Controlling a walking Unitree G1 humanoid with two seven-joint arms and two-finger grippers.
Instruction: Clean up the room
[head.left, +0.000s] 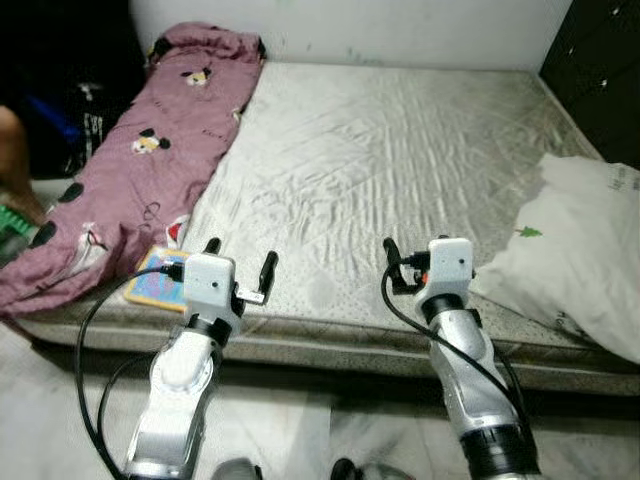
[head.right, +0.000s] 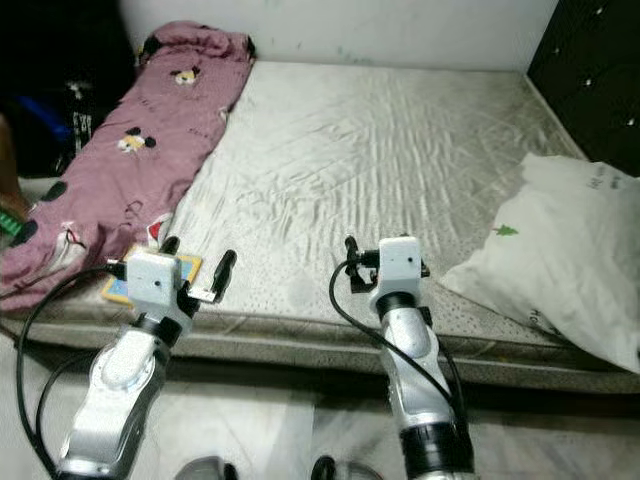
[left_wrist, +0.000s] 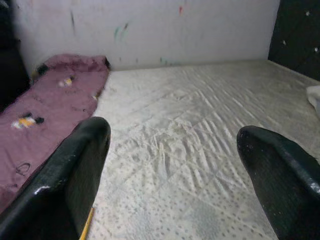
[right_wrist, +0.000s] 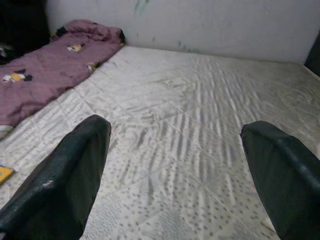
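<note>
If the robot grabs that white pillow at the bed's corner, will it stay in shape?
Probably not: the white pillow looks soft and creased, so it would likely sag around a pinch. It seems light for its bulk. It overhangs the mattress edge, so a push might slide it off.

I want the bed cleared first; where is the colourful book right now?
The colourful book lies at the mattress's near left edge, beside the pink blanket, partly hidden behind the left gripper.
</note>
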